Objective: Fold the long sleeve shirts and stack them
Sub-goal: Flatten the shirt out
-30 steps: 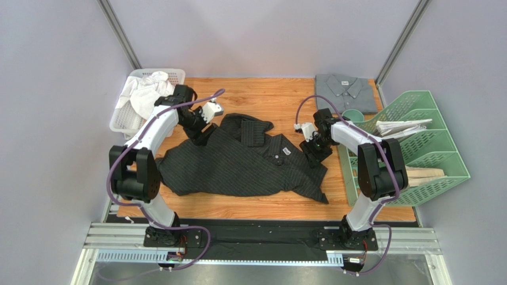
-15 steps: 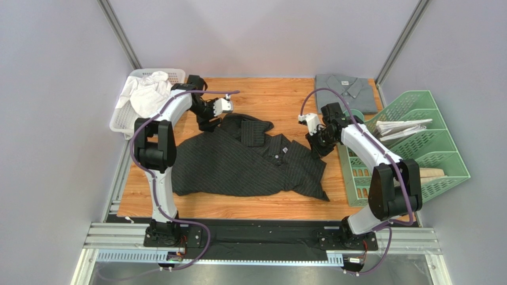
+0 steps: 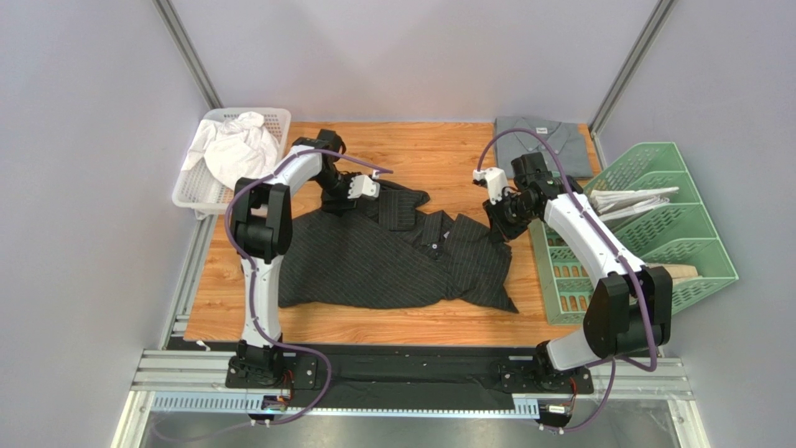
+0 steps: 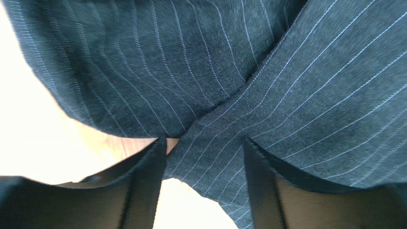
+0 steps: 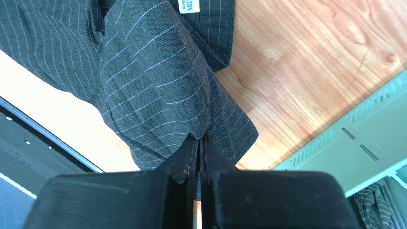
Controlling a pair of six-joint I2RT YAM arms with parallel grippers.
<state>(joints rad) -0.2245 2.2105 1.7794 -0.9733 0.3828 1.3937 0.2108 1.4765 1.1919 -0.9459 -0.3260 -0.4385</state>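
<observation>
1. Bottom centre: a bare strip of the table [image 3: 355,324] lies below the spread black pinstriped shirt [image 3: 374,266].
2. Mid-frame: the right gripper [image 5: 198,143] is pinched onto the shirt's right edge beside the green rack [image 3: 654,233]. The left gripper [image 4: 205,148], jaws apart, straddles cloth.
3. Top: both arms are outstretched, and the folded grey shirt [image 3: 542,140] lies upper right.

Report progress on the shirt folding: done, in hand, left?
Done: the grey shirt lies folded at the far right corner of the table. In hand: the black pinstriped shirt is spread out unfolded. The right gripper is shut on one edge; the left gripper has its fingers apart astride another. Left: fold it and stack it with the grey one.
</observation>
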